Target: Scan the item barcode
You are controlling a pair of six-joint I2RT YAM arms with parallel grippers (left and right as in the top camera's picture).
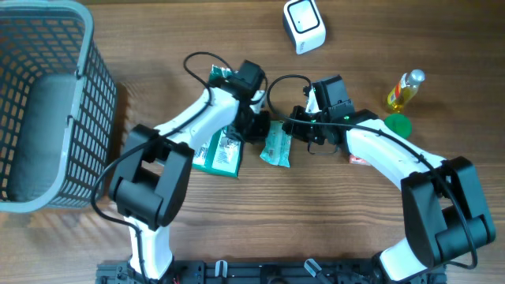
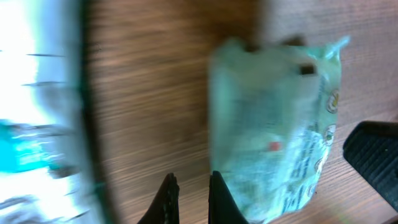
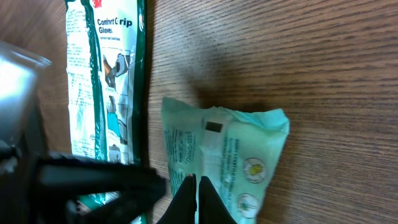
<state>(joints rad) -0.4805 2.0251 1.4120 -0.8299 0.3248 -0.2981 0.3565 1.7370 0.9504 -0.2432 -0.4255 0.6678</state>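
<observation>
Basket (image 1: 99, 118) at left edge of bench (image 1: 158, 47). Glove pack (image 1: 219, 151) mid-bench. L claw (image 2: 191, 193) shut, empty, just beside wipes pouch (image 1: 276, 146), which lies flat at centre btwn both claws. R claw (image 3: 196, 196) shut, tips over pouch. Scanner (image 1: 304, 25) at far edge, bottle (image 1: 405, 89) right.

A: The left wrist view is smeared. The green pouch (image 2: 273, 124) at 3 o'clock shows no readable print, and the gloves pack (image 2: 37, 124) at 9 o'clock is only streaks of white and teal.

B: From overhead, the left arm (image 1: 197, 118) covers much of that pack. A red-and-white item (image 1: 359, 160) peeks from under the right arm (image 1: 387, 154), too small to name. The basket (image 1: 95, 102) runs off the 9 o'clock edge.

A: In the right wrist view, the pouch's lower end is cut off at 6 o'clock.
</observation>
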